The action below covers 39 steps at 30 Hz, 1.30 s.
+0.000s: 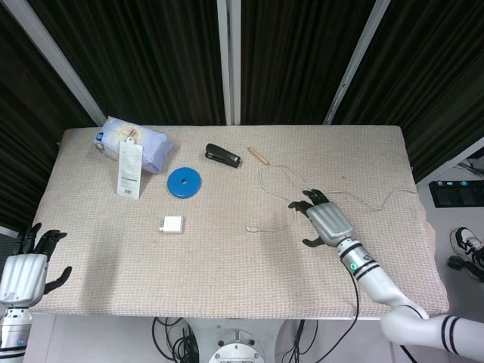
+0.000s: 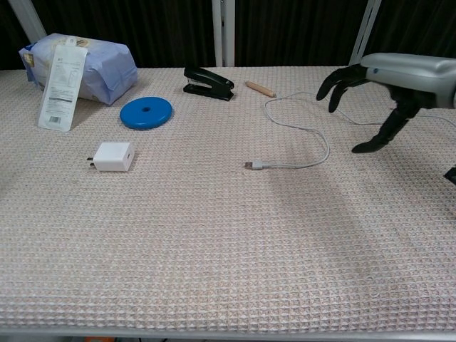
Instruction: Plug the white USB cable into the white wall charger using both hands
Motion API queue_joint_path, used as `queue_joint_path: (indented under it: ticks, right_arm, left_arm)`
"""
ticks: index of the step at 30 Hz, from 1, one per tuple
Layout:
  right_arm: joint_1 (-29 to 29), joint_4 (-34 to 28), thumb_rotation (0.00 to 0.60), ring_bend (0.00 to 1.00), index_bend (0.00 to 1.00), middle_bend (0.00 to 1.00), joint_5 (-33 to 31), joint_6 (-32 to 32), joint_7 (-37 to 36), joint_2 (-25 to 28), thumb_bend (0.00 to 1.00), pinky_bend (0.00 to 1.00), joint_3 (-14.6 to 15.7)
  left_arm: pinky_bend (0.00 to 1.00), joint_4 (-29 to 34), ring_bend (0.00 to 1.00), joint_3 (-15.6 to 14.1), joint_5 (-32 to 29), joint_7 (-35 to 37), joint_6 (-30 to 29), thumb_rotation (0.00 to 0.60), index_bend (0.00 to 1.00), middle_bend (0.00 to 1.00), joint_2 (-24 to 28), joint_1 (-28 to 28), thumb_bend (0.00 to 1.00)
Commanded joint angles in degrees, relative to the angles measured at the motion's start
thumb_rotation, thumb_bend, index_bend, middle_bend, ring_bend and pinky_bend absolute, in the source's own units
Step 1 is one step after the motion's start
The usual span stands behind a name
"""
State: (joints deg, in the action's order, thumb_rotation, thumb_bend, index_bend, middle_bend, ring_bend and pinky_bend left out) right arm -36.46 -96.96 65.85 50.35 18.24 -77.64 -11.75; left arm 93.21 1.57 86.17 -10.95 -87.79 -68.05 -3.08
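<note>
The white wall charger (image 1: 172,224) (image 2: 114,157) lies flat on the left-centre of the table, prongs pointing left. A thin white USB cable (image 1: 281,174) (image 2: 308,128) loops across the right half, its plug end (image 1: 252,228) (image 2: 252,165) resting on the cloth mid-table. My right hand (image 1: 325,218) (image 2: 388,82) hovers palm down just right of the cable loop, fingers spread, holding nothing. Off the table's left front corner, my left hand (image 1: 26,268) is open and empty, far from the charger; the chest view does not show it.
A blue disc (image 1: 184,182) (image 2: 145,112), a black stapler (image 1: 222,156) (image 2: 208,83) and a small wooden stick (image 1: 259,155) (image 2: 260,88) lie at the back. A bagged package with a label (image 1: 132,148) (image 2: 75,68) sits at the back left.
</note>
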Motion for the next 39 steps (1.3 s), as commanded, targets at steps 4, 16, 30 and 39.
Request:
queue_joint_path:
  ticks: [4,16,30,39]
  right_arm:
    - [-9.4,5.0,0.600,0.06,0.33,0.30,-12.7,-0.1,15.2,-12.0,0.15,0.07,-1.1]
    - [-13.5,13.1,0.600,0.08,0.33,0.34,-15.7,-2.3,13.0,-20.3,0.16,0.07,-0.1]
    - [-12.3,9.9,0.600,0.08,0.31,0.36,-12.1,-3.7,7.3,-18.3,0.16,0.07,3.1]
    - [-10.2,4.2,0.600,0.08,0.31,0.35,-7.2,1.2,8.0,-13.8,0.16,0.07,5.4]
  left_arm:
    - [0.00,-0.8,0.02,0.0,-0.1,0.8,0.4,0.600,0.23,0.19,-0.2,-0.1,0.22]
    - [0.00,-2.2,0.02,0.2,-0.6,2.3,1.0,0.600,0.23,0.19,-0.3,-0.2,0.22]
    - [0.00,-2.6,0.02,0.3,-0.9,2.5,1.2,0.600,0.23,0.19,-0.4,-0.3,0.22]
    - [0.00,-2.7,0.02,0.4,-1.0,2.5,1.7,0.600,0.23,0.19,-0.5,-0.5,0.22]
